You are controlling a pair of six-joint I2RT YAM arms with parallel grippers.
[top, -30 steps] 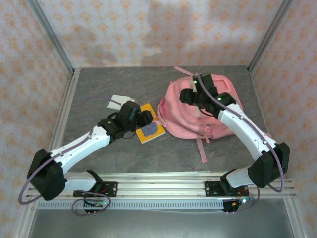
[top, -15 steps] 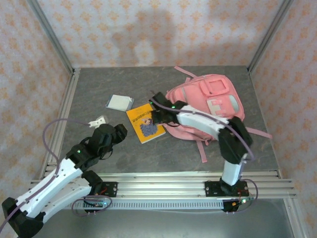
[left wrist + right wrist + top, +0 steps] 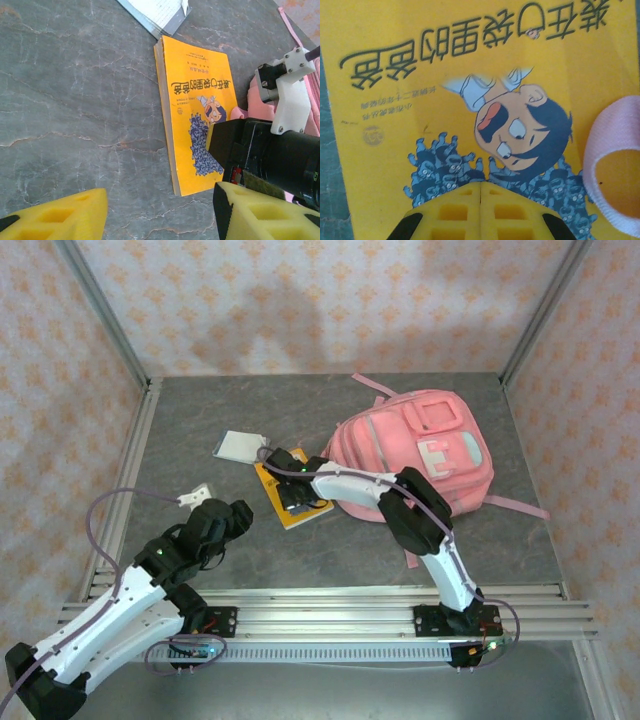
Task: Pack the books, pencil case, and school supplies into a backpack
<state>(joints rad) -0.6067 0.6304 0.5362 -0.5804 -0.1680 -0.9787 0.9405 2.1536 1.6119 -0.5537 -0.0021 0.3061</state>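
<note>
The yellow book (image 3: 300, 508) (image 3: 197, 107) (image 3: 420, 100) with the dark cartoon figure lies flat on the grey table, left of the pink backpack (image 3: 430, 445). My right gripper (image 3: 288, 488) (image 3: 480, 186) hovers low over its cover, its yellow pads pressed together and shut with nothing between them. In the left wrist view the right arm's black wrist (image 3: 262, 155) covers the book's right side. My left gripper (image 3: 230, 515) (image 3: 160, 212) is open, a little short of the book's near corner, over bare table. A pink strap loop (image 3: 612, 165) lies on the book's edge.
A flat white-and-grey packet (image 3: 241, 447) (image 3: 160, 12) lies just beyond the book's far end. A small white mount (image 3: 196, 492) sits to the left on my left arm's wrist. Backpack straps (image 3: 408, 540) trail toward the front. Metal frame posts and patterned walls enclose the table.
My right arm swung left off the backpack and now sits over the yellow book. My left arm pulled back from the book toward the near left and has held there.
</note>
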